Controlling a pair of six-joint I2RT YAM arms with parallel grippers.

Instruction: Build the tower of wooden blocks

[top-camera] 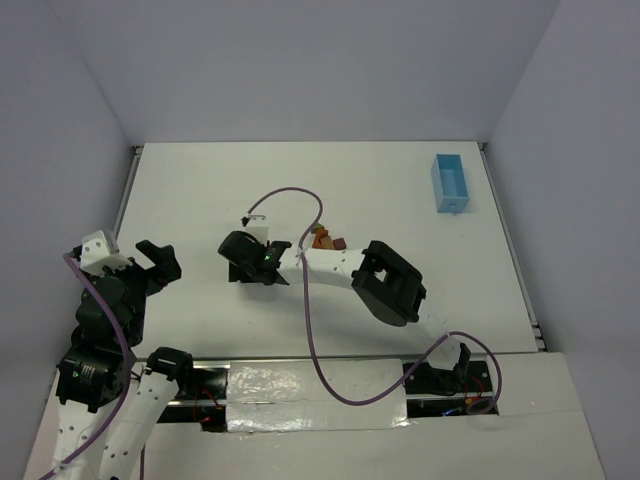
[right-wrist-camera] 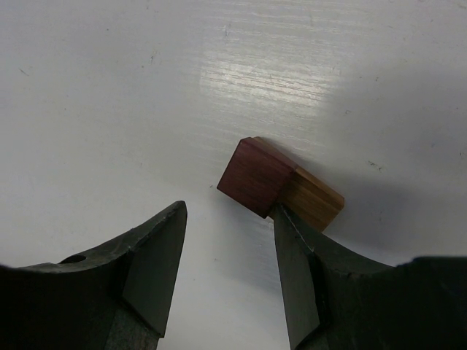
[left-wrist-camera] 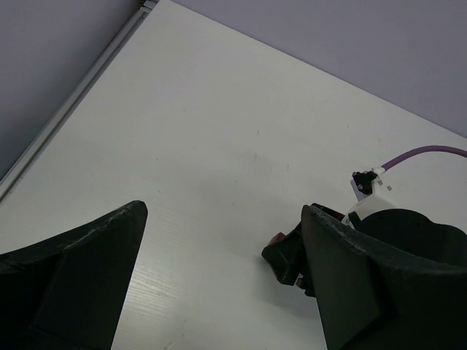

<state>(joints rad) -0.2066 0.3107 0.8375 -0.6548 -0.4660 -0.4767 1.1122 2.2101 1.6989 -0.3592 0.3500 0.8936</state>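
Counter is mostly bare white, with a light-blue tray far off toward the back right corner, well apart from the action. Purple cable loops up over the middle and drops across the right arm, which lies stretched leftward over the centre.

A little cluster of wood blocks, brown and orange, sits just behind that forearm. The arm cuts off its near side, and from above I can't tell how the pieces are stacked.

Right tool is down close over the counter, jaws partly apart with only white surface between them. Two blocks, one dark red and one tan, set against each other, lie just past the tip of the right-hand finger, which overlaps their near corner. Whether metal touches wood there, I can't say. From above these blocks are hidden under the tool. The left wrist view catches only a reddish speck at the tool's tip.

Left tool hangs at the left side, jaws spread wide and holding nothing, well apart from the blocks. Its right finger hides part of the other tool.
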